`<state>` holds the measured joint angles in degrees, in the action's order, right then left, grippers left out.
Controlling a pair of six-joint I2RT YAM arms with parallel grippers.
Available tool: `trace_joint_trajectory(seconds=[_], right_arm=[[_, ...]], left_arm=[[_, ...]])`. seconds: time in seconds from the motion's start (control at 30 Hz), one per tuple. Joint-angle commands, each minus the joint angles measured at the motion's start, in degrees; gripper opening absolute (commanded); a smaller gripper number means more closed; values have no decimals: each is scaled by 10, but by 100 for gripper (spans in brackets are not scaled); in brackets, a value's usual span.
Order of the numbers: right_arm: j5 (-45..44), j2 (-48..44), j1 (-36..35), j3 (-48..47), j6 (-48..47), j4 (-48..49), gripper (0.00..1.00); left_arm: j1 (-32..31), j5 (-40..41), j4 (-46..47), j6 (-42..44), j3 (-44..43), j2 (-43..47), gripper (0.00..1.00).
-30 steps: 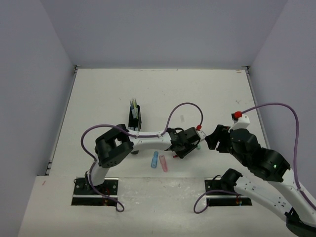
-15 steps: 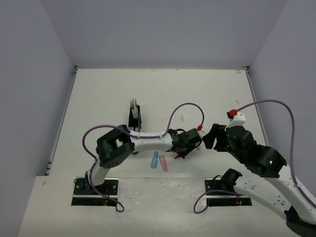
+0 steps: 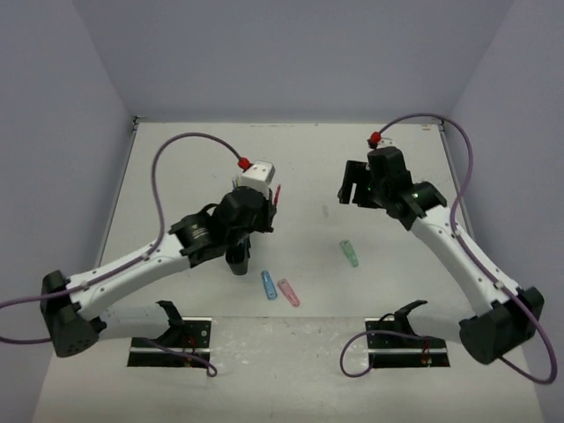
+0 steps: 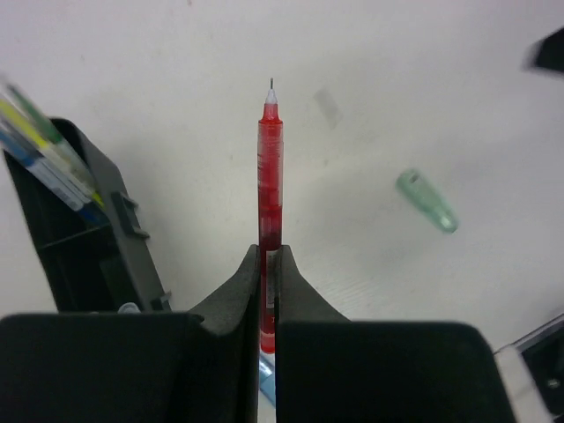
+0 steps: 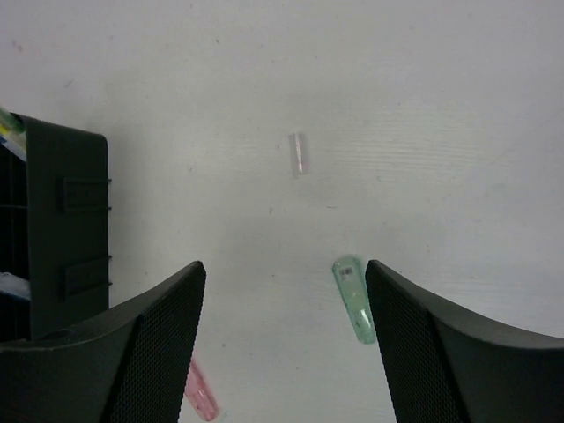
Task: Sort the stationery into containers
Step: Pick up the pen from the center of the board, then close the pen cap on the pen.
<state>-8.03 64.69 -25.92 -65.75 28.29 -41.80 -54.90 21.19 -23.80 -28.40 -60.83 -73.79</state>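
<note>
My left gripper (image 4: 268, 251) is shut on a red pen (image 4: 270, 167) and holds it off the table, tip pointing away; in the top view the gripper (image 3: 269, 210) is over the black organiser (image 4: 79, 238), which my arm mostly hides there. Yellow-green and blue pens (image 4: 35, 141) stand in the organiser's far compartment. My right gripper (image 5: 284, 264) is open and empty above the table, at the back right in the top view (image 3: 352, 185). A green piece (image 3: 350, 253), a blue piece (image 3: 269, 285) and a pink piece (image 3: 288, 292) lie on the table.
The green piece (image 5: 354, 300) lies just inside my right gripper's right finger line, with the pink piece (image 5: 201, 395) at the lower left. A small clear cap (image 5: 300, 153) lies beyond them. The organiser (image 5: 66, 229) is at the left of the right wrist view. Walls enclose three sides.
</note>
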Motion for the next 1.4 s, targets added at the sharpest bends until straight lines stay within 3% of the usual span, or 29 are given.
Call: trace_joint_trajectory(seconds=[0.0, 0.1, 0.17, 0.27, 0.33, 0.57, 0.9, 1.37], right_arm=[[53, 151, 7, -64, -61, 43, 76], [57, 260, 9, -122, -85, 26, 78], [61, 306, 10, -163, -101, 13, 73], [91, 398, 16, -211, -109, -17, 49], [91, 432, 17, -246, -116, -30, 43], [65, 506, 18, -283, -121, -51, 42], [76, 563, 22, -295, -120, -51, 41], [91, 609, 26, -307, -112, -60, 25]], left_arm=[[1, 47, 66, -31, 39, 146, 0], [1, 5, 74, -6, 52, 224, 0], [1, -21, 62, 5, 53, 266, 0], [1, -60, 37, 21, 64, 306, 0], [1, -63, 25, 26, 76, 327, 0], [1, -30, 9, 16, 117, 386, 0], [1, -65, 16, 18, 124, 366, 0], [1, -78, 28, 29, 126, 366, 0]])
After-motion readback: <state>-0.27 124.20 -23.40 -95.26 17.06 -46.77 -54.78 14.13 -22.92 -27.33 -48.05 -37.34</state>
